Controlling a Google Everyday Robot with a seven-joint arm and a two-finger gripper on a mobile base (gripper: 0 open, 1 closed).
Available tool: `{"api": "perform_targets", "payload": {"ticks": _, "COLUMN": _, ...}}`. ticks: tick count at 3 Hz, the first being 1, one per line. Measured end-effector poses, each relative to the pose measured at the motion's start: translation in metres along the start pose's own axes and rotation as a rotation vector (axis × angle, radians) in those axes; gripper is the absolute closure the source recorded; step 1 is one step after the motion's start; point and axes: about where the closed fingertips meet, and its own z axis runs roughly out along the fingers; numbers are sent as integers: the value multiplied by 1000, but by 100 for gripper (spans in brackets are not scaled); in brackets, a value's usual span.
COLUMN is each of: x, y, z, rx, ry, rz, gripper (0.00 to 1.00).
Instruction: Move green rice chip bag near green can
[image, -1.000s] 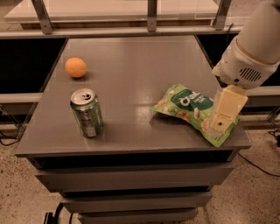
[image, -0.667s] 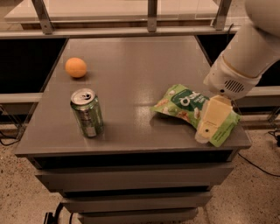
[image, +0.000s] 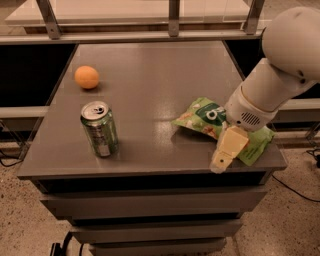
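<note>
The green rice chip bag (image: 199, 118) lies flat toward 4 o'clock on the worktop (image: 160, 70). It is a crinkly light-green packet with a dark green label, white lettering and pictures of pale round chips. Its middle is hidden behind the robot's wrist, and only a plain green corner shows again at the right end, near the worktop's edge. The hand (image: 220, 162), pale yellow and blocky, hangs at 5 o'clock of the bag, tilted down and leftward over the worktop's front edge. It is not gripping the bag, but whether it is open or closed cannot be told. The smooth white arm (image: 280, 65) slants in from 2 o'clock, cut off at the right border. The green can (image: 100, 130) stands upright at 8 o'clock, well apart from the bag, metallic with a silver top and pull tab. A round orange (image: 87, 77) sits at 10 o'clock. The worktop is matte grey, with drawer fronts below.
</note>
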Motion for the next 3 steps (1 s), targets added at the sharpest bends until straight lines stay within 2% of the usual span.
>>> {"api": "perform_targets", "payload": {"ticks": 1, "x": 3, "y": -2, "z": 15, "rx": -19, "ry": -26, "rz": 22, "gripper": 18}}
{"api": "perform_targets", "payload": {"ticks": 3, "x": -1, "y": -2, "z": 5, "rx": -19, "ry": -27, "rz": 22, "gripper": 64}}
